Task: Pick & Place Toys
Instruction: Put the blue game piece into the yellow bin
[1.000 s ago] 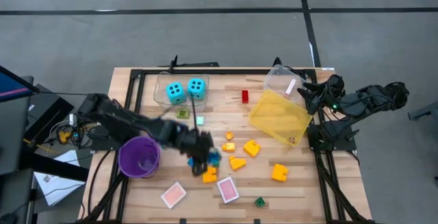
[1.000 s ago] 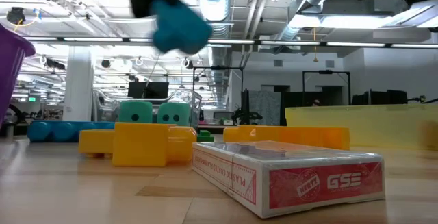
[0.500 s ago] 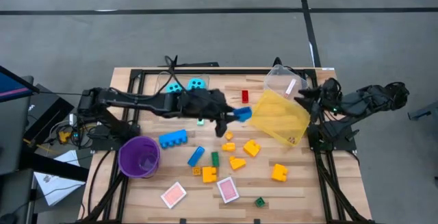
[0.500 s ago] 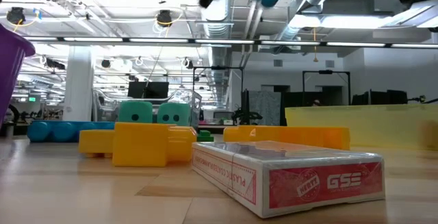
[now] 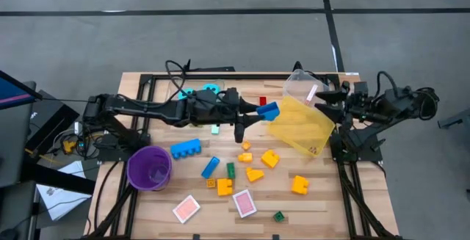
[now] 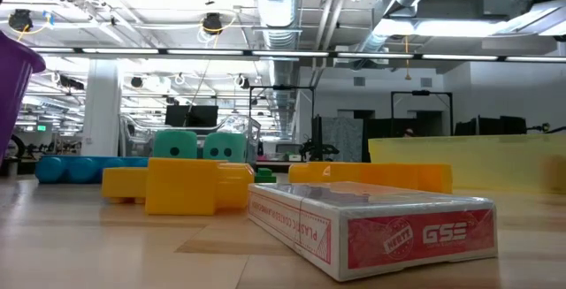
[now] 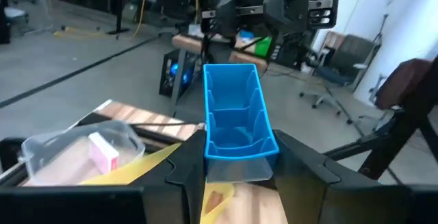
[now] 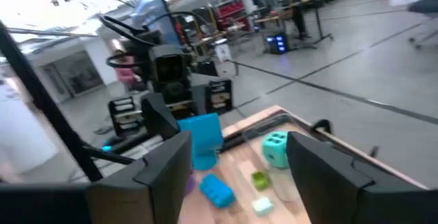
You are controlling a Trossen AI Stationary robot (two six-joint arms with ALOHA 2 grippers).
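Note:
My left gripper [image 5: 259,113] reaches level across the table's middle, shut on a blue brick [image 5: 269,110] held high beside the left rim of the tilted yellow bin [image 5: 301,128]. My right gripper [image 5: 322,102] stands open at the bin's far right corner with nothing between its fingers [image 8: 164,162]. Loose toys lie on the table: blue bricks [image 5: 186,148], yellow and orange bricks [image 5: 269,158], a red brick [image 5: 263,103] and pink cards [image 5: 244,202]. The arm partly hides the cyan dice [image 5: 209,89]. My left gripper pinches the blue brick by its near end [image 7: 236,157] between its two fingers [image 7: 301,169]. The fingers lie level, pointing toward the table's right, and the brick runs along them and sticks out ahead. It is lifted clear, its hollow underside [image 7: 233,107] turned toward the wrist camera.
A purple cup [image 5: 149,168] stands near the table's left front. A clear container [image 5: 305,87] holding a pink piece sits behind the yellow bin. In the low view, a card box [image 6: 380,227] and a yellow brick [image 6: 181,183] lie close to the camera.
My left gripper has risen from the bricks near the table's middle and swung toward the far right, up to the yellow bin. It has tipped from pointing down to level. The blue brick has gone with it, lifted clear and up out of the low view.

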